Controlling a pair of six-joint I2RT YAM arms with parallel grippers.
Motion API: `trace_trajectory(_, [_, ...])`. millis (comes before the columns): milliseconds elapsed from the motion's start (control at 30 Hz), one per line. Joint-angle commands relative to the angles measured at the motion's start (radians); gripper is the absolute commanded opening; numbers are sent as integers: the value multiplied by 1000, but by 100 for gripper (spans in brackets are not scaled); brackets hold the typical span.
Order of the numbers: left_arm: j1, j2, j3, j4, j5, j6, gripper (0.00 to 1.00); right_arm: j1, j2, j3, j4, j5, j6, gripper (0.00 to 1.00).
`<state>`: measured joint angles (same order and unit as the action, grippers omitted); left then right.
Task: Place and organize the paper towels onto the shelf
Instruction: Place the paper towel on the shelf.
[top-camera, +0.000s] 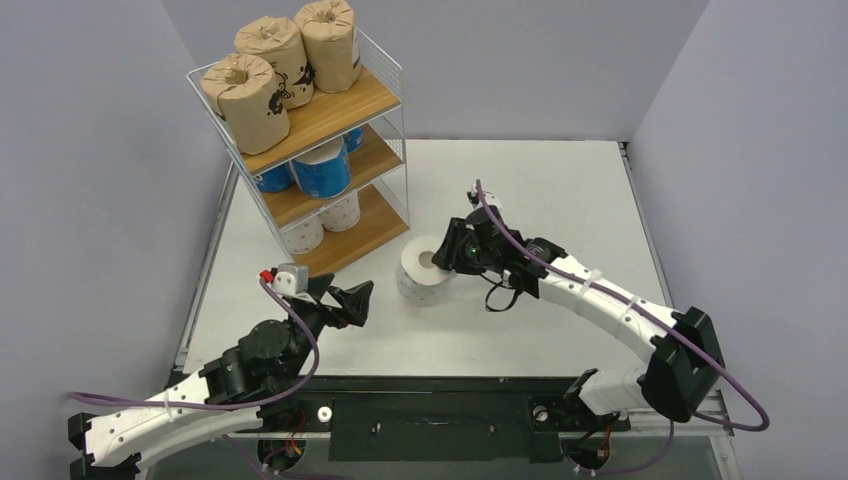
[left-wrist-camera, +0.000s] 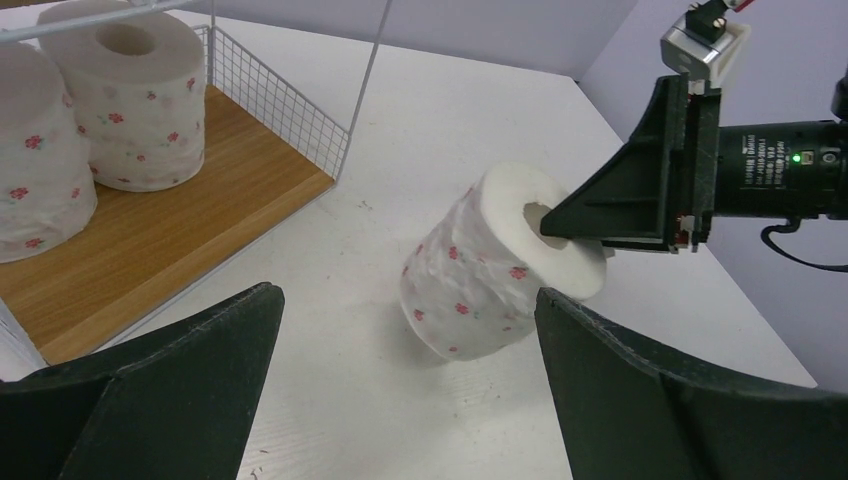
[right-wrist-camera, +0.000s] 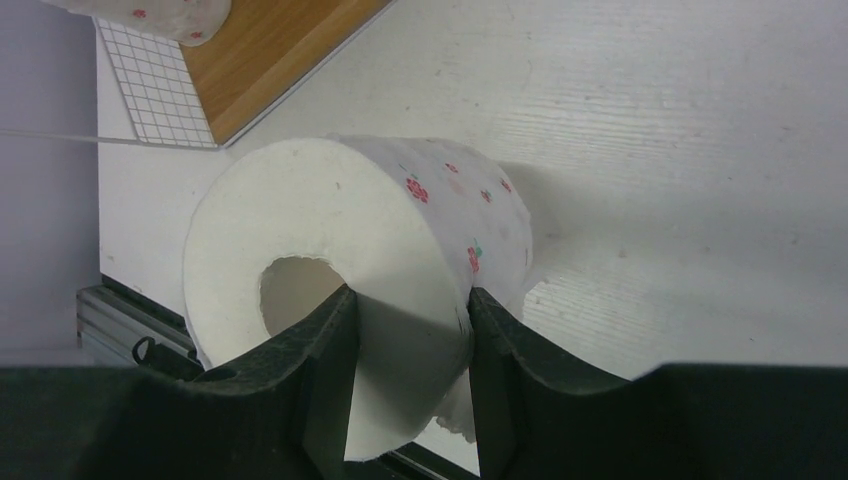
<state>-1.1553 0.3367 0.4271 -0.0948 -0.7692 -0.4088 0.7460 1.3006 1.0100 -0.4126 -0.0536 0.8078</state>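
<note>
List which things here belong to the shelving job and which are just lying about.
Job: loose white roll, tilted, its wall pinched in the right jaws; shelf; brown rolls top tier, blue rolls middle, white rolls bottom.
Lying about: no stray items visible; just the table and purple cables.

White table (top-camera: 560, 190), faint wood-grain top; lilac-grey walls (top-camera: 90, 150) L, back, R; grey metal rail (right-wrist-camera: 110, 305) at table edge.

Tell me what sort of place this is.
Probably a robotics lab test cell, not a home: plain grey partition walls box in a white table, two robot arms are bolted at its edge, and a small wire shelf holds wrapped rolls.
</note>
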Motion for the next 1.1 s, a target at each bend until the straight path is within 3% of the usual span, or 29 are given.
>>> trace_trajectory(0, [4,-15,50,-26,-25,6,97,23,104,157,114,4,35,34])
trace_trajectory(567, [4,-129,86,-231,-37,-84,97,44,531,541,152,88,111,33])
trace_trajectory(1067, [3,-175,82,-263,-39,-96,97,35,674,633,188,188,217,31])
